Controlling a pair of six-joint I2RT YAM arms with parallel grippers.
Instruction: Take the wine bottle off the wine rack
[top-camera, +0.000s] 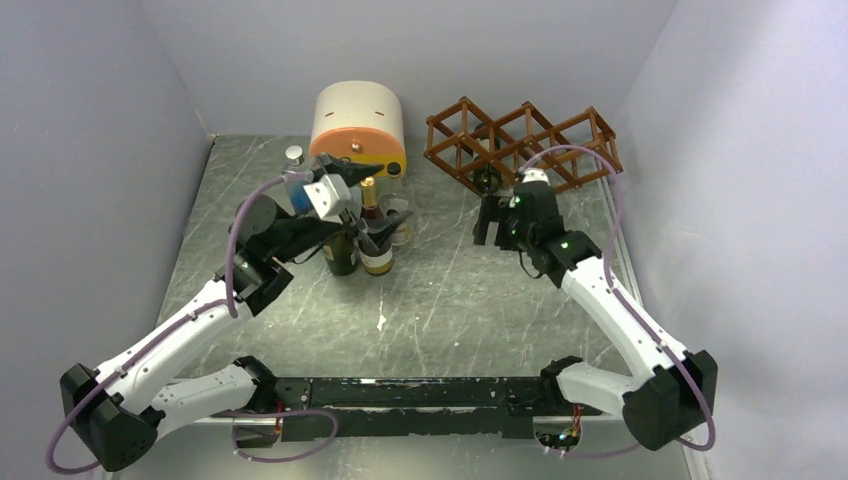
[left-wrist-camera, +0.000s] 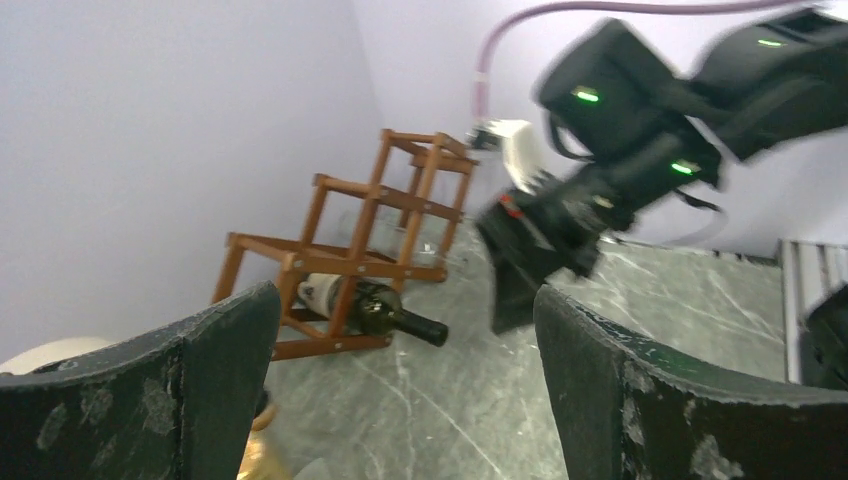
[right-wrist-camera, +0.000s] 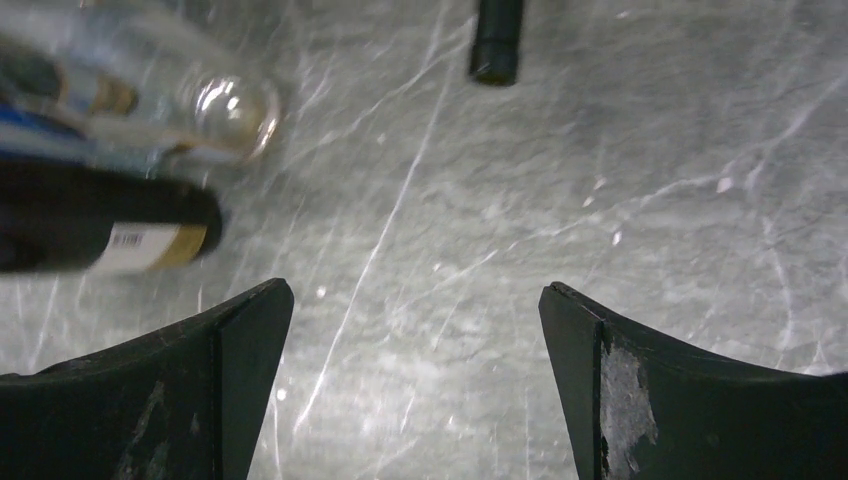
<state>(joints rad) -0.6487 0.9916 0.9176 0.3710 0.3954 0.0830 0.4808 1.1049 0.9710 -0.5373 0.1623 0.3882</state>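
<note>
Lying in the reddish-brown wooden lattice wine rack (left-wrist-camera: 292, 262), the dark glass wine bottle (left-wrist-camera: 385, 312) pokes its neck ahead of the right fingers (right-wrist-camera: 640, 400), spread apart; probably heavy, slick: grip the neck.

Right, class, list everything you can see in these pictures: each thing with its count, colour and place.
wine rack: one, reddish-brown, far right of the table
wine bottle: one, dark, lying in a lower rack cell, neck sticking out
standing bottles: three as far as I can tell, two dark and one clear, left of centre
drawer box: one, cream and orange, far edge, left of the rack
silver-capped item: one, left of the drawer box, unclear what
table: one, grey marbled
left claw: one, black, open, over the standing bottles
right claw: one, black, open, before the rack
</note>
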